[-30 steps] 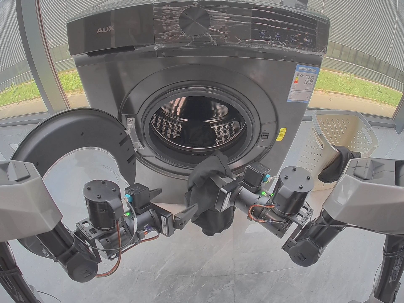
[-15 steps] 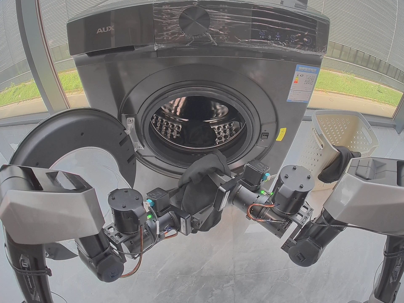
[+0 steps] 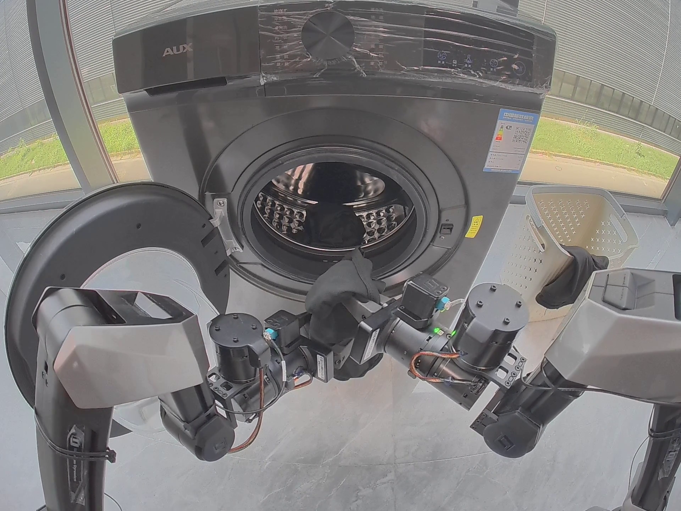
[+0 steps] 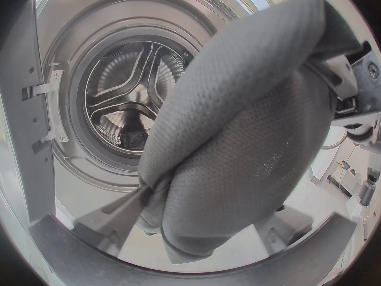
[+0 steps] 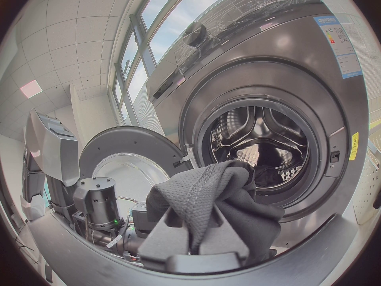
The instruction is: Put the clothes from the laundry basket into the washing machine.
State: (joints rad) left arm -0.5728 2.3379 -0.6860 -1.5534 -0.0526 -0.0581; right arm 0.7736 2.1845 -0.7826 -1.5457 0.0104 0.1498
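A black garment [image 3: 342, 284] hangs in front of the washing machine's [image 3: 213, 122] open drum mouth, just below its rim. My right gripper [image 3: 357, 311] is shut on it; the cloth bunches between the fingers [image 5: 168, 235] in the right wrist view. My left gripper [image 3: 339, 360] is open at the garment's lower part, its fingers [image 4: 115, 213] standing on either side of the hanging cloth [image 4: 246, 140]. Another dark garment [image 3: 333, 226] lies inside the drum. The white laundry basket [image 3: 578, 223] stands to the right of the machine, with a black garment [image 3: 569, 278] draped over its rim.
The machine's round door [image 3: 120, 235] is swung wide open to the left, close behind my left arm. Grey floor tiles [image 3: 355, 455] stretch out below both arms. Windows run behind the machine.
My left arm has swung right and inward, bringing its open gripper from left of the garment to around its lower part. The right gripper has lifted the garment slightly toward the drum.
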